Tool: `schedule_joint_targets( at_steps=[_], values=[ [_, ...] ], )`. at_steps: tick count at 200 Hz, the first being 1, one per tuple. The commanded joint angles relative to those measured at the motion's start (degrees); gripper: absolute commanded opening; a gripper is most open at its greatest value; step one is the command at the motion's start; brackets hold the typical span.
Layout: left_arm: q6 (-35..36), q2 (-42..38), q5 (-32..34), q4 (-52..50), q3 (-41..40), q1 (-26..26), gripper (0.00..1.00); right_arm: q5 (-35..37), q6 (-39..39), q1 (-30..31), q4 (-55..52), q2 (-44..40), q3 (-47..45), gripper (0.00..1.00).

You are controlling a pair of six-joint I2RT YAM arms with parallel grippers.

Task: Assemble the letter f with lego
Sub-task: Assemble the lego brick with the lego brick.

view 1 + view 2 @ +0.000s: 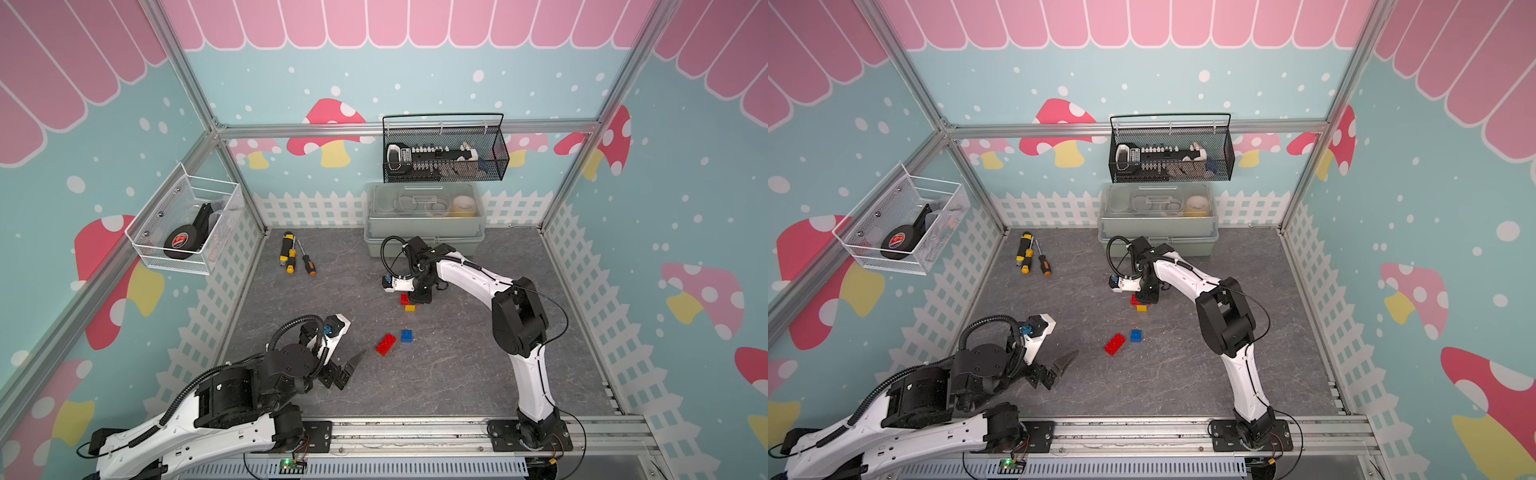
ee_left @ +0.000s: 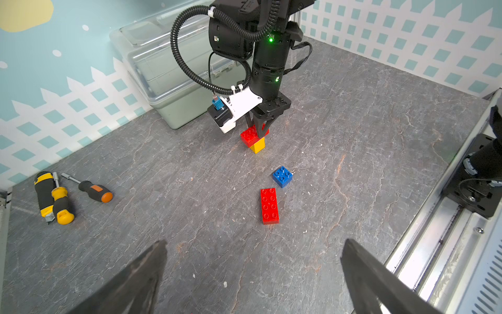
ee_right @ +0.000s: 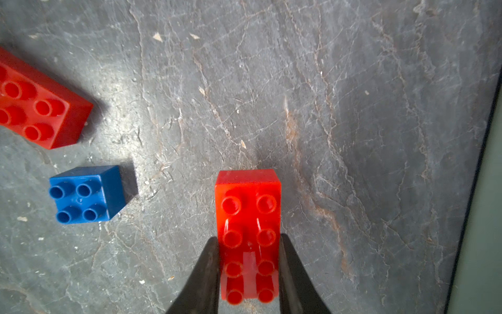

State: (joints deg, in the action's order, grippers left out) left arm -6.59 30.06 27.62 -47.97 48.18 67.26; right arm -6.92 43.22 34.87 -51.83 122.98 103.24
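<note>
My right gripper (image 3: 248,239) is shut on a red oblong lego brick (image 3: 248,217), its fingers pressed to the brick's long sides. That brick (image 2: 251,135) sits on a yellow square brick (image 2: 258,146) standing on the grey floor; from the right wrist the yellow one is hidden. In both top views the pair shows mid-table, red (image 1: 404,298) over yellow (image 1: 410,308). A loose red oblong brick (image 1: 386,344) and a blue square brick (image 1: 407,336) lie side by side nearer the front. My left gripper (image 2: 255,242) hovers open and empty, short of the loose bricks.
Two yellow-and-black hand tools and an orange-and-black one (image 1: 297,257) lie at the back left. A lidded plastic box (image 1: 424,216) stands against the back wall just behind the right arm, under a black wire basket (image 1: 444,149). A white wire basket (image 1: 183,220) hangs left. A metal rail (image 1: 415,432) runs along the front.
</note>
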Motion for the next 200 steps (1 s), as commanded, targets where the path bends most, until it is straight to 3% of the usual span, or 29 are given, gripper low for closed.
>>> schedule_joint_targets(
  at_steps=[1, 109, 200],
  values=[
    [1.05, -0.01, 0.07, -1.17, 1.13, 0.24, 0.99, 2.48, -0.29, -0.06, -1.46, 4.01, -1.73, 0.20],
    [1.12, 0.06, 0.07, -1.17, 1.15, 0.26, 0.99, -0.99, -1.50, -0.21, -1.52, 2.54, 0.31, 0.22],
    [1.07, -0.03, -0.11, -1.17, 1.12, 0.26, 0.99, -2.57, -2.53, -0.41, -1.53, 1.87, 1.79, 0.45]
  ],
)
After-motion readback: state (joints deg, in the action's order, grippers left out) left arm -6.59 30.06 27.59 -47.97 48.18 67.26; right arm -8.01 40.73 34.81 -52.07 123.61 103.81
